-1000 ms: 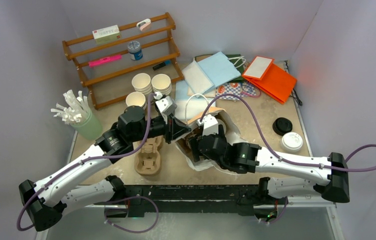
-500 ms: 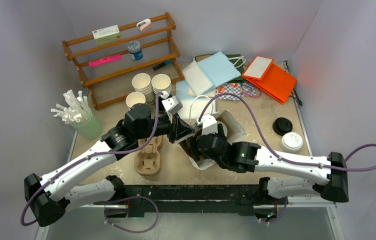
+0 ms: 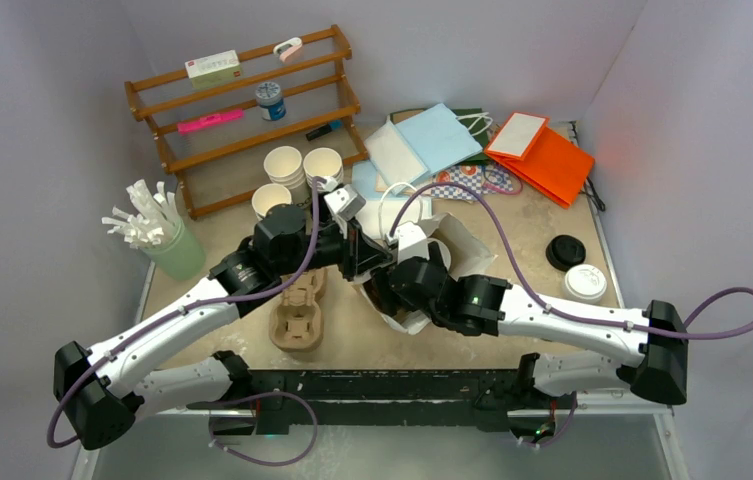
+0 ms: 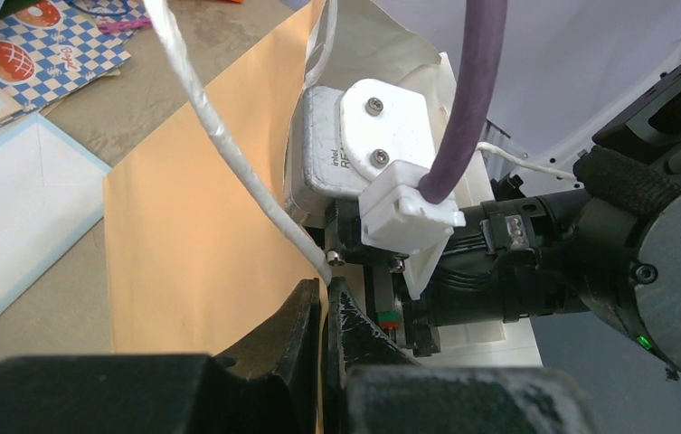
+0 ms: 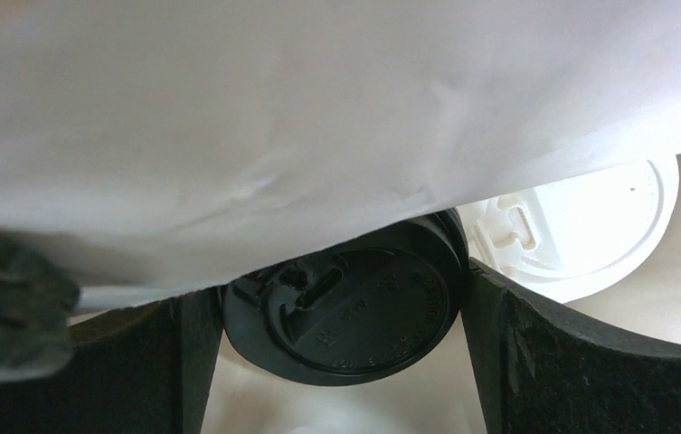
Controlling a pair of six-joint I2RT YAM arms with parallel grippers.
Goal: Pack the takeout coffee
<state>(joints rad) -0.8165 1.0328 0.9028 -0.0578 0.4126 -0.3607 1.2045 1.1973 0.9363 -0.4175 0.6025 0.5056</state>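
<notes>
- Bench (image 3: 542,225): carries everything listed.
- Paper bag (image 3: 457,245): mid-bench, white lining showing, mouth agape.
- Left hand (image 4: 323,316): at the bag's rim, pressed together on the kraft wall beside the handle cord (image 4: 228,163). It is apparently there to hold the mouth open.
- Right hand (image 5: 341,362): inside the bag, fingers set wide and bearing on both sides of the black-lidded cup (image 5: 354,298), probably to seat it.
- White-lidded cup (image 5: 581,235): inside the bag, just beside the black-lidded cup. The walls of both cups are hidden.

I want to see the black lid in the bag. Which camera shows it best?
Right wrist: the black lid sits close-up in the right hand. Top and left wrist views show only the paper bag and the right arm hiding it.
</notes>
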